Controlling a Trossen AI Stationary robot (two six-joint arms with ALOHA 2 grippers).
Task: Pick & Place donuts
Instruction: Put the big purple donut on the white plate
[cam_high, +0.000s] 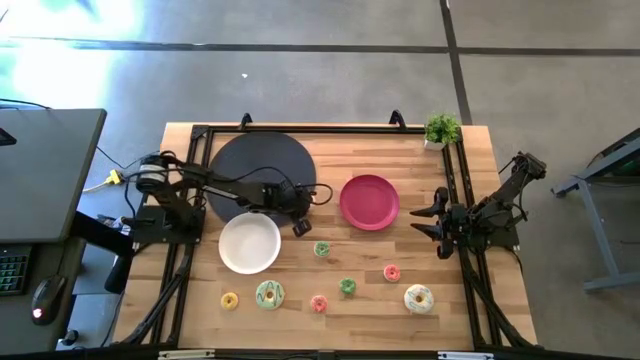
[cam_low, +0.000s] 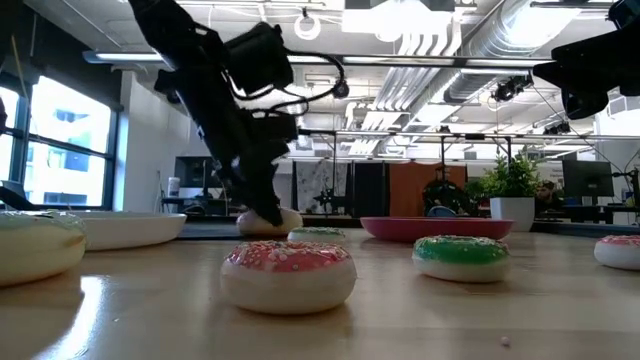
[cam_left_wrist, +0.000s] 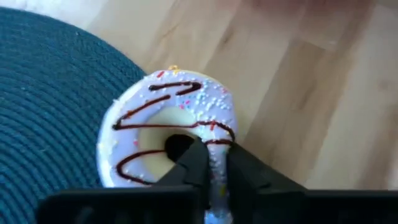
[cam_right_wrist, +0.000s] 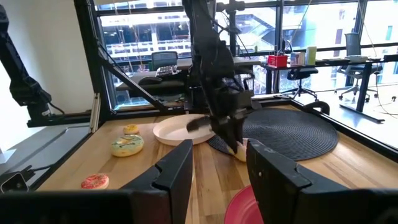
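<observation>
My left gripper (cam_left_wrist: 214, 154) is shut on a ring donut (cam_left_wrist: 163, 124) with pale icing and dark drizzle, at the near right edge of the dark round mat (cam_high: 255, 170). In the high view the left gripper (cam_high: 300, 225) covers this donut. Several other donuts lie flat on the near half of the table: small green (cam_high: 321, 249), green (cam_high: 347, 286), pink (cam_high: 391, 272), white-yellow (cam_high: 419, 298), orange-pink (cam_high: 319, 303), large green (cam_high: 269, 294) and yellow (cam_high: 229, 300). My right gripper (cam_high: 440, 225) waits open near the table's right edge, touching nothing. My left gripper pinches the donut's ring wall (cam_left_wrist: 219, 138) on one side. One finger (cam_left_wrist: 189, 163) reaches into the hole and the other (cam_left_wrist: 245, 171) stands outside the rim. The fingers come from above, slanting down. In the low view the donut (cam_low: 268, 222) shows no gap above the table.
A white plate (cam_high: 250, 243) lies just left of the held donut, and a pink plate (cam_high: 369, 201) lies to its right. A small potted plant (cam_high: 441, 130) stands at the far right corner. Bare wood lies between the two plates.
</observation>
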